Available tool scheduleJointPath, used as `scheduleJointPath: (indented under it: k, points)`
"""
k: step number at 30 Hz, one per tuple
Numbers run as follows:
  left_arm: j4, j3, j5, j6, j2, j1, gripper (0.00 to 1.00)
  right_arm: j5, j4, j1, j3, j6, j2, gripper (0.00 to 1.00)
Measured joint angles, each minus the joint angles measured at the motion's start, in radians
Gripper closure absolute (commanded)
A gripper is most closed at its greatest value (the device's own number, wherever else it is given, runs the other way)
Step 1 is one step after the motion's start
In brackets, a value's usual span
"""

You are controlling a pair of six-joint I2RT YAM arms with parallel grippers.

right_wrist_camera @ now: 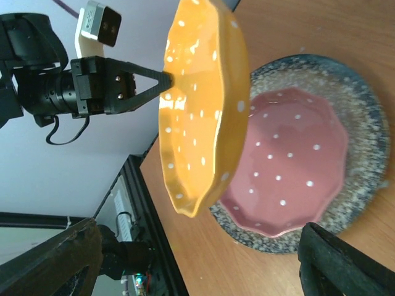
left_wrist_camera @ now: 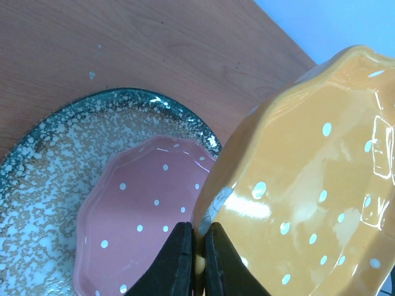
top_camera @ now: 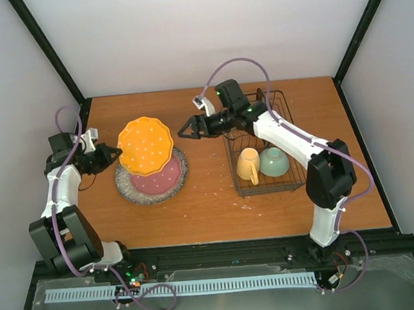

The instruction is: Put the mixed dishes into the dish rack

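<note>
Dark wire dish rack (top_camera: 271, 185) stands rightward, so my left hand (left_wrist_camera: 196, 231) pinches the orange dotted ceramic plate (top_camera: 145, 144), probably offering it to my spread right hand (top_camera: 183, 132).

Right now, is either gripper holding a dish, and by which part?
The left gripper pinches the orange dotted plate by its scalloped rim, tilted above the pink plate. The right gripper is open and holds nothing.
</note>
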Motion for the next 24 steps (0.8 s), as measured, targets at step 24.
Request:
scheduleJointPath:
  k: [24]
  points:
    - [-0.010, 0.000, 0.030, -0.009, -0.051, 0.006, 0.99, -0.090, 0.059, 0.162, 0.230, 0.090, 0.266, 0.23]
